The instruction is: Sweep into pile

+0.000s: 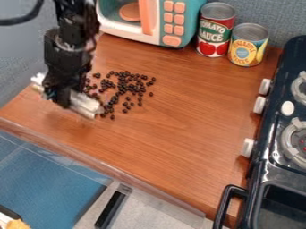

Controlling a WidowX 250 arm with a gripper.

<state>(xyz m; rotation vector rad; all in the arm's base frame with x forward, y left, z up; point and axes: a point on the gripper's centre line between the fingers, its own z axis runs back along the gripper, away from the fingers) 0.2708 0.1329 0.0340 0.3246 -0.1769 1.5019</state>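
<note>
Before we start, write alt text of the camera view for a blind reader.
A black gripper holds a whitish bar beside scattered dark beads on a wooden counter. Behind stand a toy microwave and two cans; right, a stove.

Saw the toy microwave at the back of the counter, left of centre in the view; found one can just to its right, and a second can right of that and slightly nearer the front; traced the stove along the right side, with knobs on its left side, burners on top and a handle at its front left; found the small pieces on the counter's rear left part, before the microwave; saw the gripper left of them, holding the sweeping tool, right end beside the nearest pieces.
</note>
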